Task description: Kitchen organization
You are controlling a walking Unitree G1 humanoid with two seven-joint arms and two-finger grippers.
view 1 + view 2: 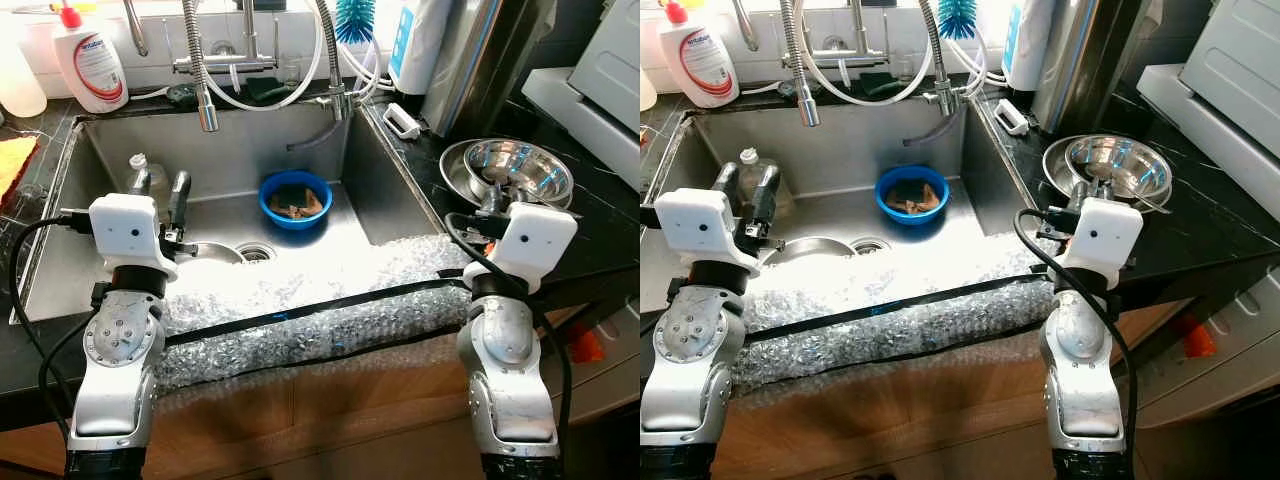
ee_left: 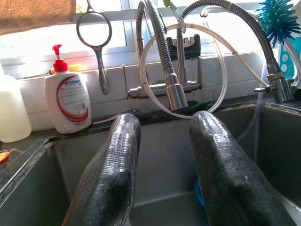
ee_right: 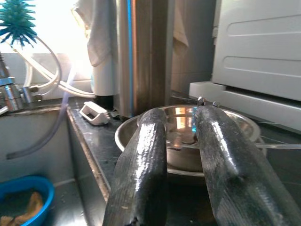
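left gripper [image 2: 162, 155] has its fingers spread, empty, over the sink [image 1: 390, 190] at 9 o'clock. right gripper [image 3: 181, 155] has fingers parted, empty, just before the steel bowls [image 1: 510, 170] at 3 o'clock. a blue bowl [image 1: 295, 198] sits in the sink at 12 o'clock.

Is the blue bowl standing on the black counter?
No, the blue bowl sits inside the steel sink, near the drain.
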